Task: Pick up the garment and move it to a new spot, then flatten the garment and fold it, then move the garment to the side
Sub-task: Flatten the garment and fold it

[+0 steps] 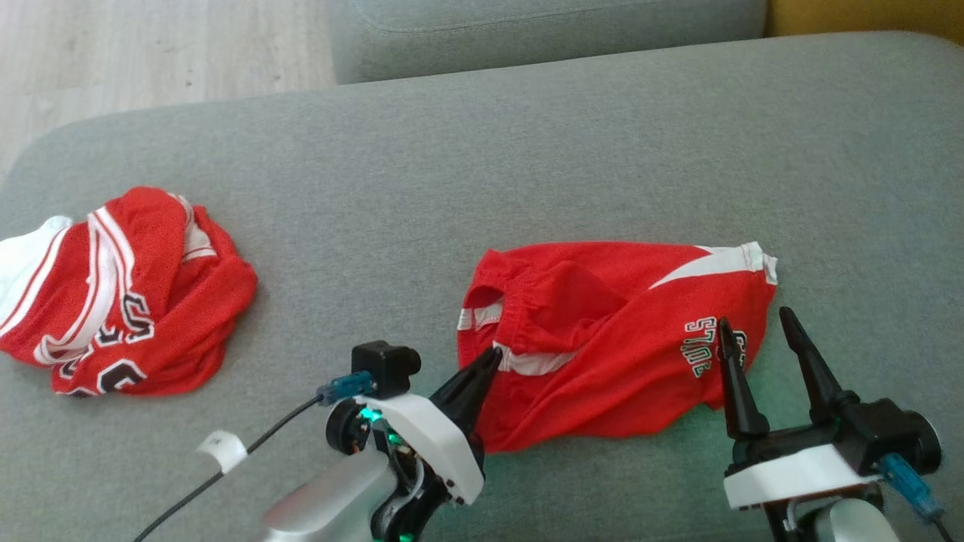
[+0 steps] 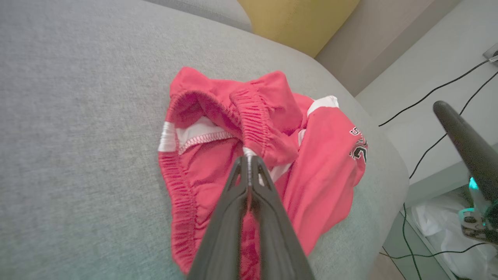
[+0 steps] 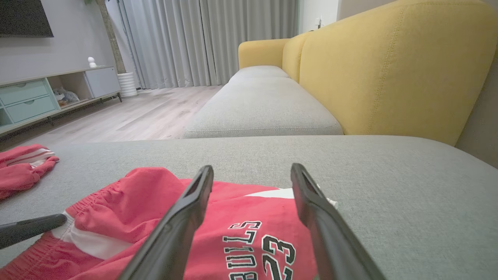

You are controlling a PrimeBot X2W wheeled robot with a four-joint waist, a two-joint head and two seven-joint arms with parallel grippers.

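A home living room — a yellow-backed sofa [image 3: 389,70] is standing on wood flooring [image 3: 136,116], long grey curtains [image 3: 194,39] are hanging, a television [image 3: 23,17] is sitting above a low cabinet [image 3: 50,97].

We see shorts [image 1: 602,376] red, white panels, black-white lettering | other garment [image 1: 128,301] red, white stripes | cushion [image 1: 527,150] grey | sofa back [image 3: 389,70] yellow

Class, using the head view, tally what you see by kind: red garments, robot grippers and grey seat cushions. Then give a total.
Red garments: 2 (shorts, crumpled garment)
Grippers: 2 (left gripper, right gripper)
Grey cushions: 2 (near cushion, far cushion)
Total: 6
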